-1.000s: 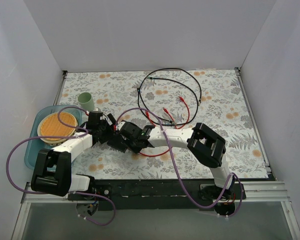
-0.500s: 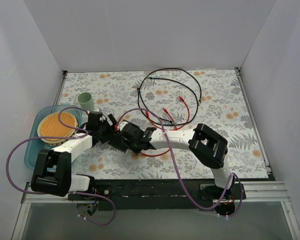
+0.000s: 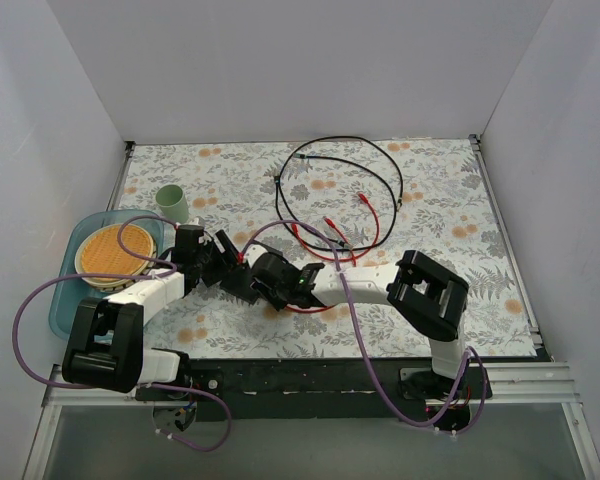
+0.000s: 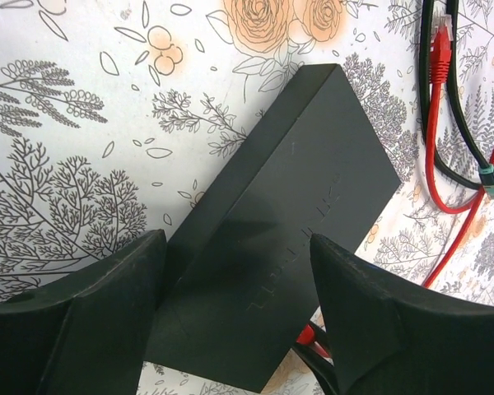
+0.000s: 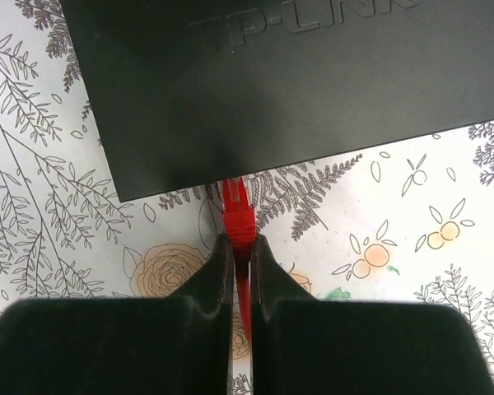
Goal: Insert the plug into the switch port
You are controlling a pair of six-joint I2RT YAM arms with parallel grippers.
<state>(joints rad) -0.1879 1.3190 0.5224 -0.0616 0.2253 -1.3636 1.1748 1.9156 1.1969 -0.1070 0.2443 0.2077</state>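
The left fingers (image 4: 107,321) have drawn in on either side of the switch (image 4: 280,214), which lies flat on the worktop (image 3: 450,210); whether they press it I cannot tell. The right fingers (image 5: 214,276) stay pinched on the red plug (image 5: 237,212), its tip at the switch's edge. The right elbow (image 3: 430,295) has swung outward.

Floral table (image 3: 480,235): switch (image 4: 288,214), cables (image 3: 342,138), cup (image 3: 172,204), blue tray (image 3: 68,250).

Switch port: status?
Left claw open, straddling switch. Right claw shut on red plug. Plug tip at switch edge; seating hidden. No obstruction seen.
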